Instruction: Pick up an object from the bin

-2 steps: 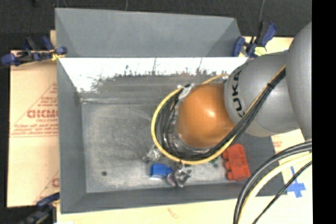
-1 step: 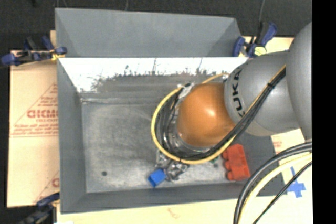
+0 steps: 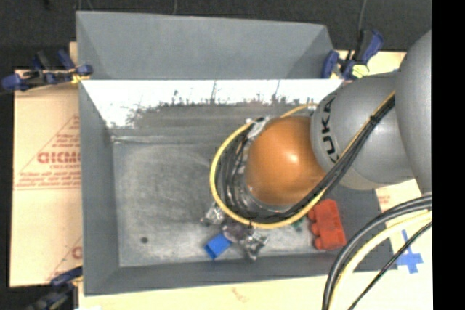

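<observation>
Down by the bin's [image 3: 182,272] near wall, our tool [image 3: 238,237] sits just right of a small blue block [image 3: 216,247]; open or closed, we cannot tell. We should centre on the block before gripping.

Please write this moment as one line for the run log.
stage: gripper low at bin front | nearest: small blue block beside it | also: red block, view's right | grasp: cannot tell
</observation>
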